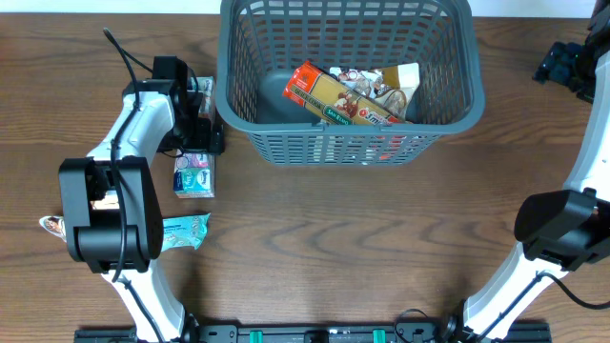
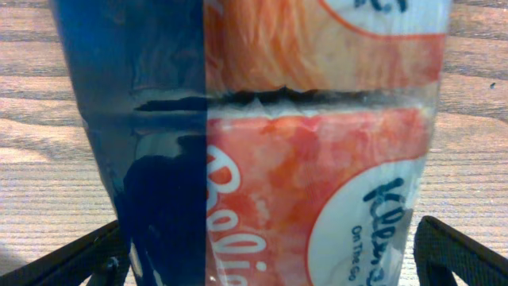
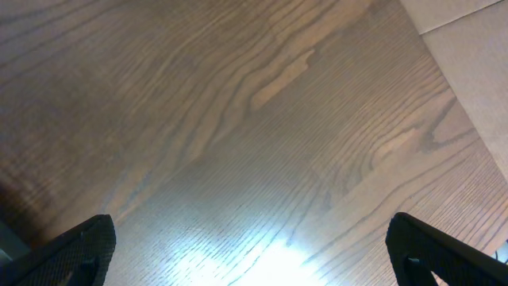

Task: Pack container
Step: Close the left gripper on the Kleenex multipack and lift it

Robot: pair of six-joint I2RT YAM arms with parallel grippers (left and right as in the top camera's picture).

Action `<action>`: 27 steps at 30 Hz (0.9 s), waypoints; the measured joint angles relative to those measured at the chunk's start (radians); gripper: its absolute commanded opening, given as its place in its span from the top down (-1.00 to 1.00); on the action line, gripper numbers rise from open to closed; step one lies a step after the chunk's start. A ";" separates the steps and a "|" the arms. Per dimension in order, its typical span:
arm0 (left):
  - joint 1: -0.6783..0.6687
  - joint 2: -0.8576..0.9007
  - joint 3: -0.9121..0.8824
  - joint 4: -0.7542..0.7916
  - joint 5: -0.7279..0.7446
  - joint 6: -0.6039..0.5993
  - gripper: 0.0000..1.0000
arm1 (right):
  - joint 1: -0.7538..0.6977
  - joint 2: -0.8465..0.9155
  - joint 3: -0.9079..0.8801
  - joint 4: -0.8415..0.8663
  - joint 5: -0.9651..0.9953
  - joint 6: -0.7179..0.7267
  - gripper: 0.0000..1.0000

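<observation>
The dark grey lattice basket (image 1: 456,57) stands at the back centre and holds an orange pasta packet (image 1: 329,98) and other snack packets (image 1: 386,84). My left gripper (image 1: 204,112) is by the basket's left wall, lowered over an orange and blue tissue pack (image 2: 317,159). In the left wrist view the fingers (image 2: 270,258) are spread wide, one on each side of the pack, and it lies on the table. My right gripper (image 1: 570,63) is at the far right edge. Its fingers (image 3: 254,254) are open over bare wood.
A green and blue tissue pack (image 1: 193,176) lies just in front of the left gripper. A teal packet (image 1: 184,232) lies nearer the front by the left arm's base. Another small packet (image 1: 51,226) peeks out at the left. The table's right edge (image 3: 444,56) is close to the right gripper.
</observation>
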 measured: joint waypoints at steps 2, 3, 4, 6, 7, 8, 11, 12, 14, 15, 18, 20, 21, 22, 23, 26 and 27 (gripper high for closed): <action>0.000 0.000 0.000 0.000 0.000 0.000 -0.97 | 0.000 0.000 0.000 0.000 0.000 0.000 -0.99; 0.000 0.000 0.000 0.001 0.000 0.000 -0.97 | 0.000 0.000 0.000 0.000 0.000 0.000 -0.99; 0.000 0.000 0.000 0.001 0.000 0.000 -0.97 | 0.000 0.000 0.000 0.000 0.000 0.000 -0.99; 0.000 0.000 0.000 0.002 0.000 0.000 -0.99 | 0.000 0.000 0.000 0.000 0.000 0.000 -0.98; 0.000 0.000 0.000 0.002 0.000 0.000 -0.85 | 0.000 0.000 0.000 0.000 0.000 0.000 -0.99; 0.000 0.000 0.000 0.002 0.000 -0.004 -0.70 | 0.000 0.000 0.000 0.000 0.000 0.000 -0.99; 0.000 0.000 0.000 0.003 0.000 -0.006 -0.48 | 0.000 0.000 0.000 0.000 0.000 0.000 -0.99; 0.000 0.000 0.000 0.003 0.000 -0.004 -0.43 | 0.000 0.000 0.000 0.000 0.000 0.000 -0.99; 0.000 0.000 0.000 0.003 0.000 -0.005 -0.22 | 0.000 0.000 0.000 0.000 0.000 0.000 -0.98; 0.000 0.000 0.000 0.003 0.000 -0.010 0.03 | 0.000 0.000 0.000 0.000 0.000 0.000 -0.98; 0.000 0.000 0.000 0.005 -0.003 -0.008 0.82 | 0.000 0.000 0.000 0.000 0.000 0.000 -0.98; 0.000 -0.007 0.006 0.003 -0.003 -0.005 0.88 | 0.000 0.000 0.000 0.000 0.000 0.000 -0.98; 0.000 -0.008 0.007 0.005 -0.003 -0.004 0.89 | 0.000 0.000 0.000 0.000 0.000 0.000 -0.99; 0.000 -0.008 0.008 0.005 -0.003 -0.003 0.88 | 0.000 0.000 0.000 0.000 0.000 0.000 -0.98; 0.000 -0.008 0.008 0.005 -0.003 -0.004 0.88 | 0.000 0.000 0.000 0.000 0.000 0.000 -0.99; 0.000 -0.008 0.008 0.006 -0.003 -0.004 0.89 | 0.000 0.000 0.000 0.000 0.000 0.000 -0.98; 0.000 -0.008 0.008 0.006 -0.004 -0.005 0.89 | 0.000 0.000 0.000 0.000 0.000 0.000 -0.98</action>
